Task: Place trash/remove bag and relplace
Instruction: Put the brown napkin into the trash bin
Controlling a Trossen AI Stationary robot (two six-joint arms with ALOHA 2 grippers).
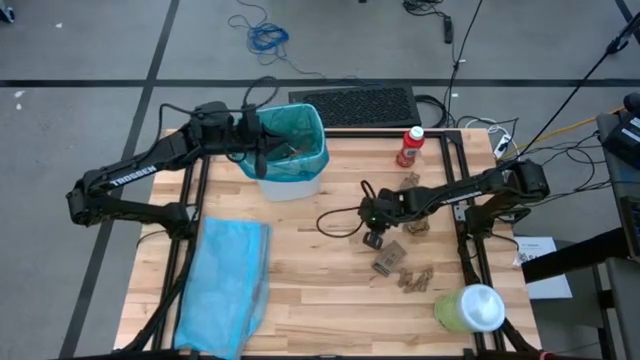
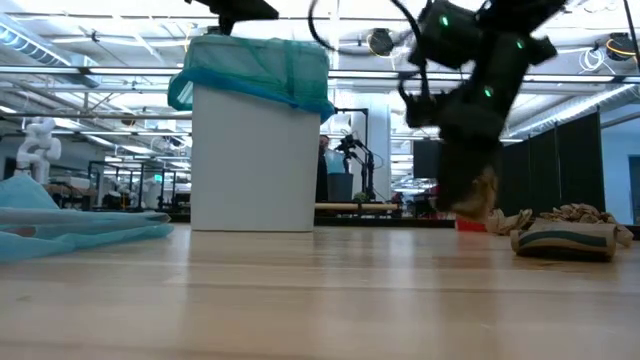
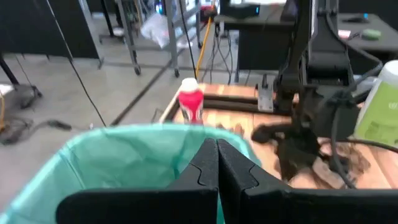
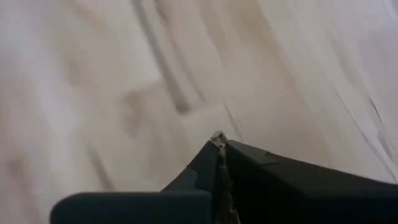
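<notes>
A white bin [image 2: 250, 160] lined with the teal-green bag [image 1: 297, 133] stands at the table's far left. My left gripper [image 3: 217, 149] is shut and hovers over the bin's open mouth; I cannot tell whether it touches the bag. Toward the right of the table's middle, my right gripper [image 1: 373, 238] slants down, shut on a brown scrap of trash [image 2: 486, 190]. More brown trash scraps [image 1: 388, 259] [image 1: 415, 281] lie on the wood just near of it. The paler sky-blue bag [image 1: 225, 285] lies flat at the near left. My right gripper pinches a crumpled brown paper scrap between its two fingers; only a small tip [image 4: 218, 137] shows past the fingertips in the right wrist view. The fingers come from above, slanting down. In the low view the scrap hangs at the fingers, above the tabletop.
A red bottle [image 1: 411, 147] stands at the far right. A pale-green container with a white top [image 1: 472, 308] stands at the near right corner. Further scraps [image 1: 415, 228] lie right of my right gripper. Bare wood lies between the bin and the scraps.
</notes>
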